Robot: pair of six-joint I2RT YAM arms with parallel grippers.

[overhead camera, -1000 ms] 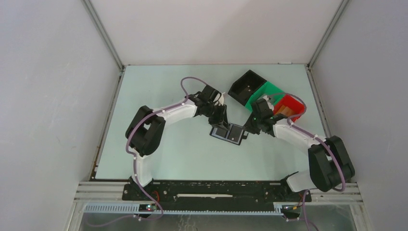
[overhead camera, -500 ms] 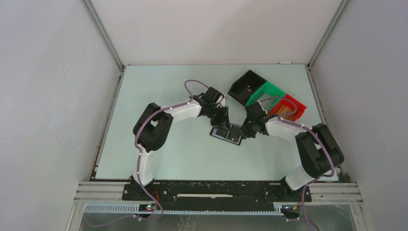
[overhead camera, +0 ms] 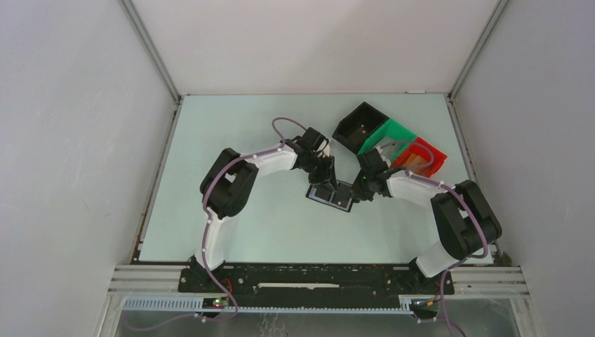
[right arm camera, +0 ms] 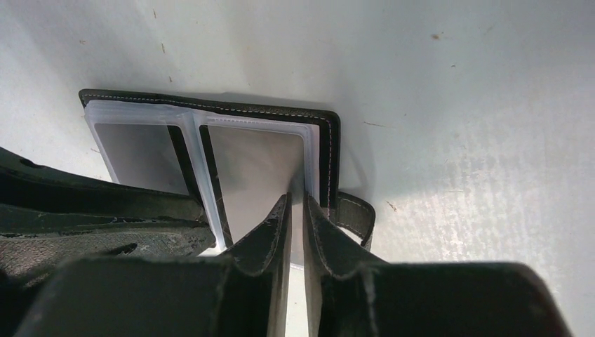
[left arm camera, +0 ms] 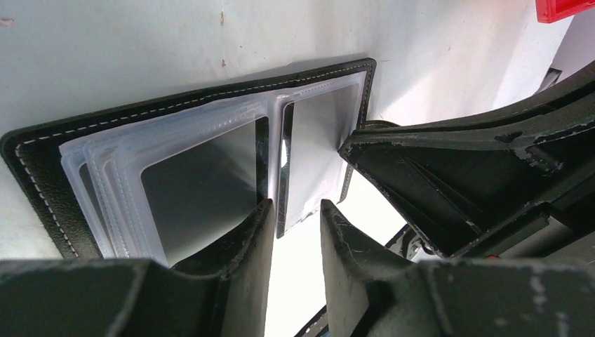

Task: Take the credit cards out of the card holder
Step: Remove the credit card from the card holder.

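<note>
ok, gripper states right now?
Left gripper: jaws open, astride the middle fold of the black folding card holder.
Right gripper: jaws shut on that holder's clear sleeve edge.

Card holder (overhead camera: 331, 194) lies open and flat on pale green table (overhead camera: 231, 133), dark, two grey panels showing. Left gripper (overhead camera: 325, 177) at its middle, pointing down. Right gripper (overhead camera: 358, 191) against its right end. Black bin (overhead camera: 359, 126) beyond card holder, off to right; green piece (overhead camera: 387, 135) and red tray (overhead camera: 423, 156) further right still. Jaw spacing unreadable from up here.
</note>
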